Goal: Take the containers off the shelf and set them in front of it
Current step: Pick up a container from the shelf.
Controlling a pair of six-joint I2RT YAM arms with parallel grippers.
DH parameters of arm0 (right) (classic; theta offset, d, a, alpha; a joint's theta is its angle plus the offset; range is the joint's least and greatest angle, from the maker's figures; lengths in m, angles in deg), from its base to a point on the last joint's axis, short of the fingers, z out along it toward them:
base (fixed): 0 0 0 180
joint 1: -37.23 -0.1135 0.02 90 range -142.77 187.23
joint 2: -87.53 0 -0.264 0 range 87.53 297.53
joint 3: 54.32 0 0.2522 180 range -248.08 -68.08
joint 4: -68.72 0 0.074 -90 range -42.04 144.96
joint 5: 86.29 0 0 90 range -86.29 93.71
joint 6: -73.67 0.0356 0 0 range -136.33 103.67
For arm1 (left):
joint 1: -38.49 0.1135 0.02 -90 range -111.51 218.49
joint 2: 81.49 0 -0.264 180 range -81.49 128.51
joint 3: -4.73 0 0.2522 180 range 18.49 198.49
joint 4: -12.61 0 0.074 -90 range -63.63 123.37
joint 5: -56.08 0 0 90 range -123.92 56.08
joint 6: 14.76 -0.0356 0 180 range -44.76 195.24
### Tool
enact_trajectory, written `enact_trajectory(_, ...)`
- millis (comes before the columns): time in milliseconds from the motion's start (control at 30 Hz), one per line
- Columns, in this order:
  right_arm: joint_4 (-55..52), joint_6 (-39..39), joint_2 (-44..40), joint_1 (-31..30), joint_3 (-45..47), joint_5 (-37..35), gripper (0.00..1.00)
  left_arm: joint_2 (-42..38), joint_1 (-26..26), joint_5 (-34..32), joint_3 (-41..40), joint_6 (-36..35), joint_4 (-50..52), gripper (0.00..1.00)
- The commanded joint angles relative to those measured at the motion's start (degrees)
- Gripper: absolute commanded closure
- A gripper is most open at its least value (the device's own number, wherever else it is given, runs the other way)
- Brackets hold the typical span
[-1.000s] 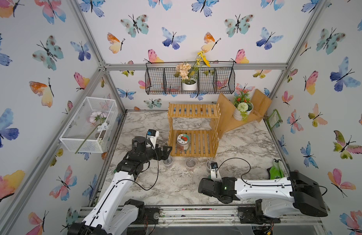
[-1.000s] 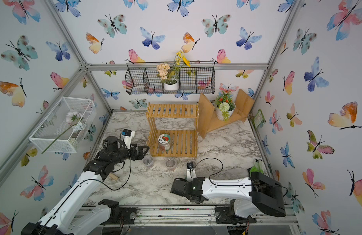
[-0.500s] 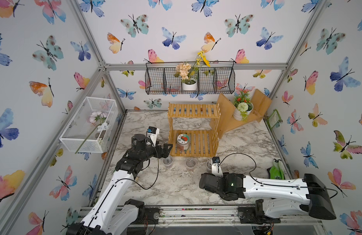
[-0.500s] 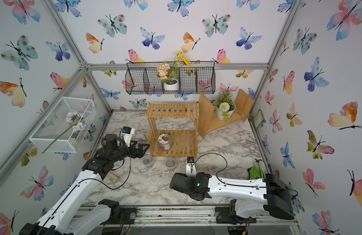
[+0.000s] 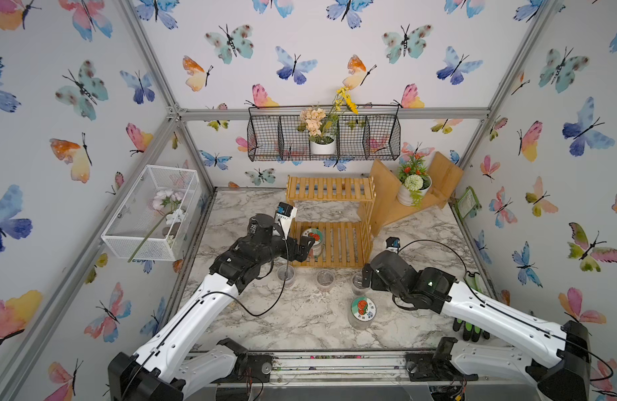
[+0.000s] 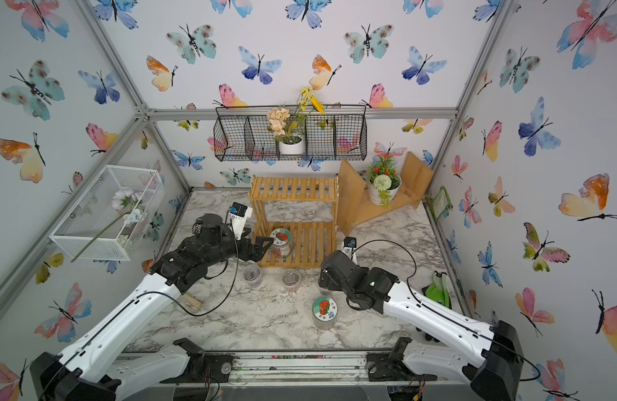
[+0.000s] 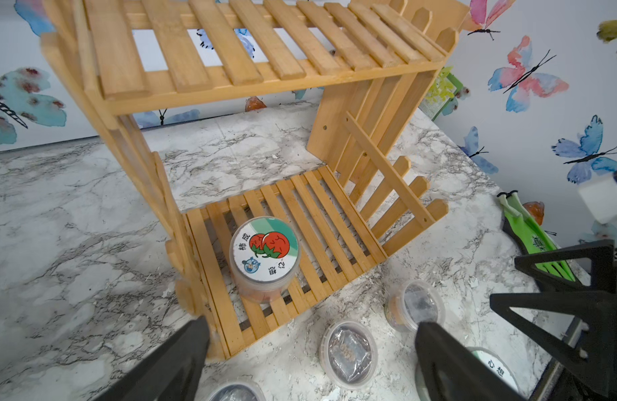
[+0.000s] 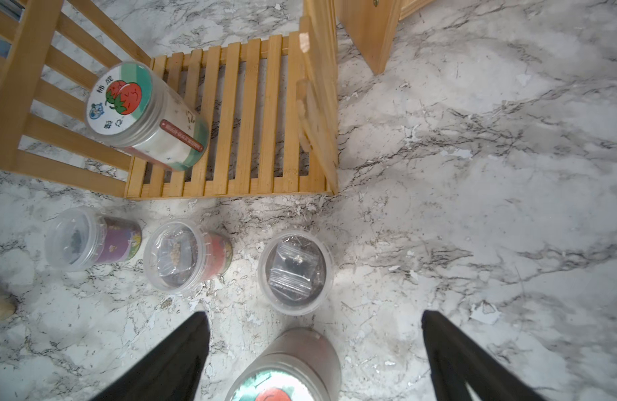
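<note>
Step in hand, by judgement: removal of the last container from the honey-yellow 2-tier slatted wooden shelf (image 5: pixel 330 189).

Locate the clear jar with teal-white red-fruit lid (image 7: pixel 264 250) upright on the shelf's lower tier, close to the side frame. Confirm 4 containers already on the white marble tabletop (image 5: pixel 300 326): 3 clear lidded plastic cups (image 8: pixel 182 257) in a row just in front of the shelf, plus a second red-fruit-lid jar (image 5: pixel 363 309) farther out from the shelf.

Note the left gripper (image 7: pixel 312 329): jaws spread wide, empty, just in front of the lower tier, aimed at the jar. Note the right gripper (image 8: pixel 314 316): jaws likewise spread, gripping nothing, near the second jar, clear of the shelf.

Advance the left gripper beneath the upper tier, centred on the jar body below the lid. Close only with both jaws alongside the jar's middle. Lift slightly, withdraw straight out, set down in front of the shelf, apart from the cups.
</note>
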Motion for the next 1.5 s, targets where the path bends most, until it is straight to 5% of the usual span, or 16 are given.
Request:
enact_trajectory(0, 1.8, -8.0, -0.7, 4.2, -1.3, 9.1, 0.02, 5.3, -3.9, -10.4, 4.9, 2.8, 4.1, 0.01)
enact_trajectory(467, 6.8, -15.4, -1.4, 21.0, 0.3, 30.3, 0.02, 26.7, -11.1, -25.7, 19.4, 17.0, 10.5, 0.0)
enact_trajectory(900, 7.9, -16.5, -0.9, 25.1, 0.3, 35.7, 0.02, 38.6, -11.0, -36.5, 24.9, 23.8, 13.5, 0.0)
enact_trajectory(1467, 7.5, -17.3, 0.8, 26.1, -0.9, 36.4, 0.02, 44.1, -8.6, -32.2, 23.5, 24.2, 8.3, 0.01)
